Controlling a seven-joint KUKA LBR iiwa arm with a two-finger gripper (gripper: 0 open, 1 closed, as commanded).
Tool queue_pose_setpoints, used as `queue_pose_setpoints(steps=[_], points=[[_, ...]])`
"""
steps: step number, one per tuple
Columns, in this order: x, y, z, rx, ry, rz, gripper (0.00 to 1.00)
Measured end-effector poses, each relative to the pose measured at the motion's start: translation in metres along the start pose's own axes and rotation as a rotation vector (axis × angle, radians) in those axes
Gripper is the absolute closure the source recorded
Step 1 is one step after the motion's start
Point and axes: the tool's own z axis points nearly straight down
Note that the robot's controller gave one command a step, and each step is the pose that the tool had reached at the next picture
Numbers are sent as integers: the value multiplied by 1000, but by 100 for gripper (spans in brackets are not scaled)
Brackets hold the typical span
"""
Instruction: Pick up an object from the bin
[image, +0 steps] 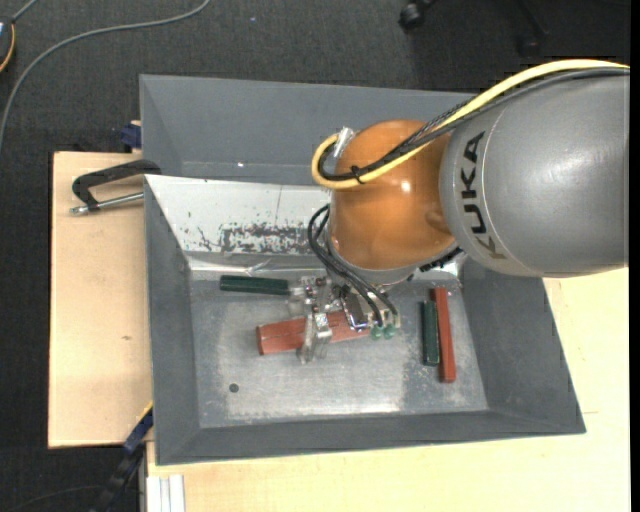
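My gripper (312, 338) hangs low in the middle of the bin, right over a flat red-brown block (278, 337). Its metal fingers (321, 322) reach down onto the right part of that block. Whether the block is pinched between them cannot be made out. A dark green bar (253, 286) lies just behind, near the back wall.
At the right side of the bin a dark green stick (430, 328) and a red stick (443, 336) lie side by side, pointing front to back. The arm's orange cover and cables hide the back right of the floor. A small dark speck sits front left.
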Motion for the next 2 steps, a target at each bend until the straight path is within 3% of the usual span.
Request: queue_pose_setpoints(steps=[1,2], points=[[-10,-9,-127,1,-6,-45,100],[-13,-5,-116,-1,4,-436,100]])
